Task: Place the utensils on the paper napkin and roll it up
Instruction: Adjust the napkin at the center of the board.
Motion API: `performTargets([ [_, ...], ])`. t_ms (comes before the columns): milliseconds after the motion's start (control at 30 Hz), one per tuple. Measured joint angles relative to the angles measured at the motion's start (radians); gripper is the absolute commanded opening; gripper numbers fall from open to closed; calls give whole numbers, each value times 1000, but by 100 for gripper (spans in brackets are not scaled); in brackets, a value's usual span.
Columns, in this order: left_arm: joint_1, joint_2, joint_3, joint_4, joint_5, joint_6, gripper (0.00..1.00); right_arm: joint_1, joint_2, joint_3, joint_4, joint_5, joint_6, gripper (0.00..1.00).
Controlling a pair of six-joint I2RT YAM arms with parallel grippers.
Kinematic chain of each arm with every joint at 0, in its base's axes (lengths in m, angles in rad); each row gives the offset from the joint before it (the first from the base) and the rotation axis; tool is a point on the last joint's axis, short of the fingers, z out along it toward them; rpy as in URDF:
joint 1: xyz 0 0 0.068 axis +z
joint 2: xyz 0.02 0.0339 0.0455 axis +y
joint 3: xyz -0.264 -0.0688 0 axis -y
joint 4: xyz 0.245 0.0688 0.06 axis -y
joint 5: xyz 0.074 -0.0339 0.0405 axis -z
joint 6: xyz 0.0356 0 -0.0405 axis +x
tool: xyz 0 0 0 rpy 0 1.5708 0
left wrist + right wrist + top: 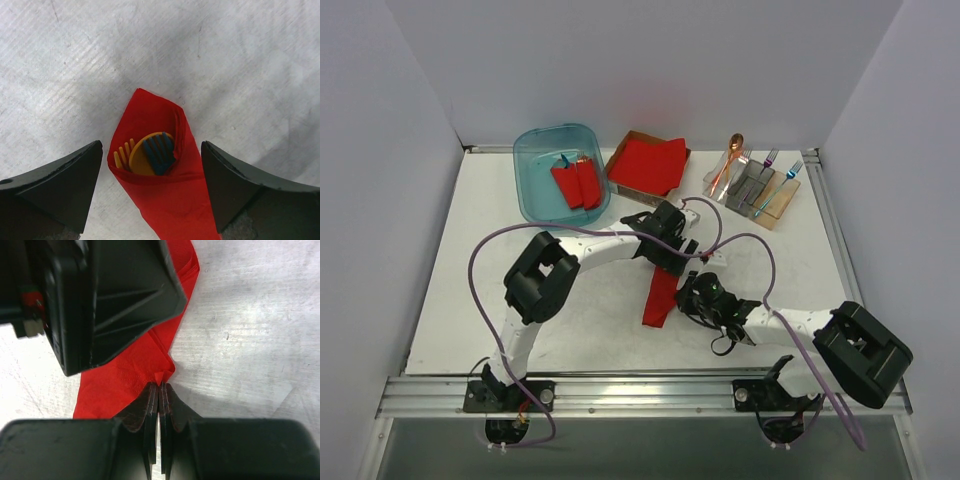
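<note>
The paper napkin (660, 298) is lying around the middle of the worktop (450, 310), somewhat nearer the near edge than the far one. It is sitting there as a bright red, plain, narrow roll, running from near to far with a slight lean. Seen from the left wrist, the roll is opening like a cone, its paper lapping over itself in soft folds and its mouth gaping toward the camera.

The utensils (150, 156) are showing inside that mouth. An orange-yellow spoon (140, 161) is presenting its round bowl. A blue fork (160, 152) is lying across the bowl, and a set of yellow tines (122, 154) is poking out just beside it. Their handles are hidden in the paper.

The left fingers (65, 180) are standing wide apart, one on each side of the roll's open end. They are not touching the paper, and bare worktop is showing in the gaps. The right fingers (145, 410) are pressing together at the roll's right edge, and a small red tip of the napkin is sitting nipped between their ends.

Toward the far left corner a blue tub (525, 190) is holding two short red bundles (577, 183). Just beside it, along the far edge, a thick red stack (648, 163) is resting in a brown cardboard tray. Toward the far right corner a rack (755, 190) is carrying more cutlery.
</note>
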Motion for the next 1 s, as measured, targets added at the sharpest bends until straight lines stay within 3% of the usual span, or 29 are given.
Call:
performTargets([
  [233,-7,11,5,-41,-38,7,82,-6,0,0,-1,1,3,0],
  [500,-17,13,5,-58,-81,25,67,-6,0,0,-1,1,7,0],
  [1000,-46,20,5,-54,-138,72,64,-6,-2,0,-16,2,23,0],
])
